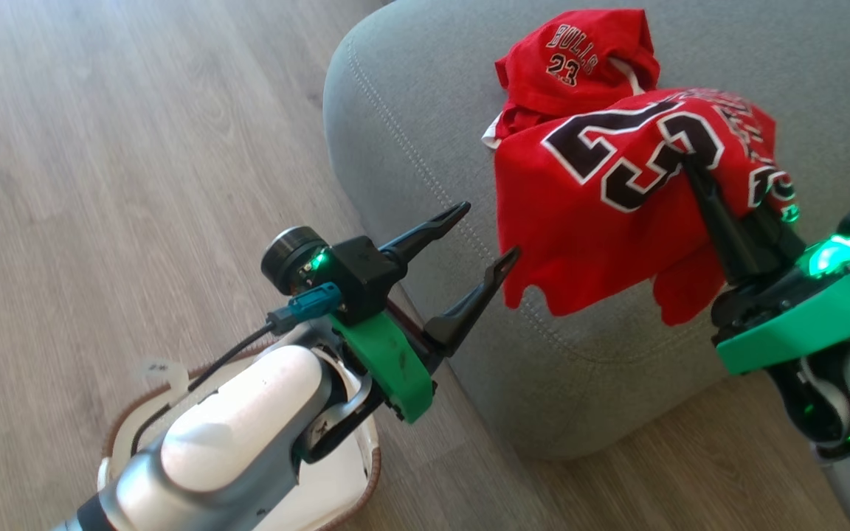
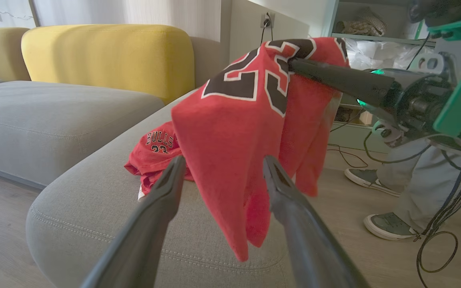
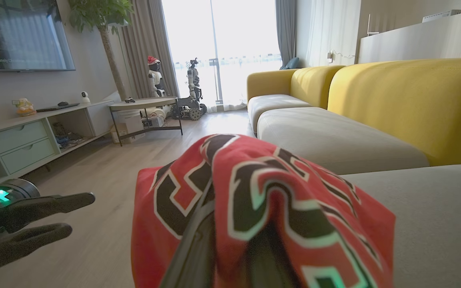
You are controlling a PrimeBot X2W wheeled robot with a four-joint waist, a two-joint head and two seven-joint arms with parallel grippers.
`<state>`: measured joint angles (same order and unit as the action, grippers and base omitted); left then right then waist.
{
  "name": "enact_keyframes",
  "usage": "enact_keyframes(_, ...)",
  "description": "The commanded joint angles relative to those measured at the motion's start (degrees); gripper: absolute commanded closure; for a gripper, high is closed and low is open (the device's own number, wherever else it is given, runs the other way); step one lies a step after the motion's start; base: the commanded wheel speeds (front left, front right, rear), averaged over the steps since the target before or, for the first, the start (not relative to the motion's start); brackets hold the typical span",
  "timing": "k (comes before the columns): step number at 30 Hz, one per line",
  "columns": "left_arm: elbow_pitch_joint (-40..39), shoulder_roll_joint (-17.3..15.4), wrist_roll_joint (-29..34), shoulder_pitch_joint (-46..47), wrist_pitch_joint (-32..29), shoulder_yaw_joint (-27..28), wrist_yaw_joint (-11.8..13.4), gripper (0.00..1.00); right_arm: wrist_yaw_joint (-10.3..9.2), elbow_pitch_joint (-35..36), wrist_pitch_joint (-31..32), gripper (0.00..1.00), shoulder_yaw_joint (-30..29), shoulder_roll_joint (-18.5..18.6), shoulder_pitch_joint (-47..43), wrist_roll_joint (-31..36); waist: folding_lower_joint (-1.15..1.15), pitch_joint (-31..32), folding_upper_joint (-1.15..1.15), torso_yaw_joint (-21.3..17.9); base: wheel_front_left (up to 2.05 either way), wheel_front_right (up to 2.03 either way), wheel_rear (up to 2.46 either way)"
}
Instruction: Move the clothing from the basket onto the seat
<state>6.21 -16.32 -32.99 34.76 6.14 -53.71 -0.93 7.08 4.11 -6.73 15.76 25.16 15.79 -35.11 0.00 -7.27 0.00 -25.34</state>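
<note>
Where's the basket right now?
Head view, lower left: the basket sits on the floor, partly hidden under the left forearm, just off the rounded corner of the seat.

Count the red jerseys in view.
2. One jersey lies crumpled on the seat; a second jersey hangs from the right end effector above the seat's corner. The left forearm hides most of the basket, so more may be inside.
</note>
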Motion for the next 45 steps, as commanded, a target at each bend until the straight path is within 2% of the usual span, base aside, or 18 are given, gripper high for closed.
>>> enact_keyframes(1, -1.71, -0.83, 0.19, 2.67, 0.12, 1.93, 0.15, 0.00, 0.41, 2.29, 0.08, 1.00, -0.31, 0.47, 1.83, 0.35, 0.00, -0.56, 0.00, 0.27, 0.00, 0.00, 0.00)
enact_keyframes(10, -2.46, -1.50, 0.52, 5.45, -1.35, 2.04, -0.32, 0.00, 0.41, -1.77, -0.21, 1.00, -2.88, 4.20, 9.09, -2.22, 0.00, -5.94, 0.00, 2.95, 0.00, 0.00, 0.00)
enact_keyframes(20, -4.36, -2.75, 1.83, 10.25, -4.13, 2.01, -1.13, 0.00, 0.41, -14.41, -4.86, 1.00, -6.07, 9.81, 20.61, -6.57, 0.00, -15.30, 0.00, 7.19, 0.00, 0.00, 0.00)
enact_keyframes(25, -5.37, -2.83, 2.67, 13.19, -4.99, 2.28, -1.38, 0.00, 0.41, -21.59, -6.75, 1.00, -9.98, 12.07, 26.37, -5.77, 0.00, -20.33, 0.00, 9.61, 0.00, 0.00, 0.00)
enact_keyframes(31, -5.82, -2.94, 3.26, 15.67, -5.19, 2.76, -1.53, 0.00, 0.41, -30.35, -7.67, 1.00, -14.07, 12.36, 31.95, -2.56, 0.00, -24.73, 0.00, 12.05, 0.00, 0.00, 0.00)
enact_keyframes(39, -5.50, -2.51, 3.56, 17.41, -4.56, 3.01, -1.54, 0.00, 0.41, -39.83, -4.26, 1.00, -10.63, 11.56, 36.12, -0.85, 0.00, -28.38, 0.00, 14.44, 0.00, 0.00, 0.00)
enact_keyframes(45, -4.42, -2.24, 3.36, 17.57, -3.61, 2.98, -1.61, 0.00, 0.41, -45.22, 2.05, 1.00, -6.04, 10.45, 37.42, -2.46, 0.00, -28.81, 0.00, 15.17, 0.00, 0.00, 0.00)
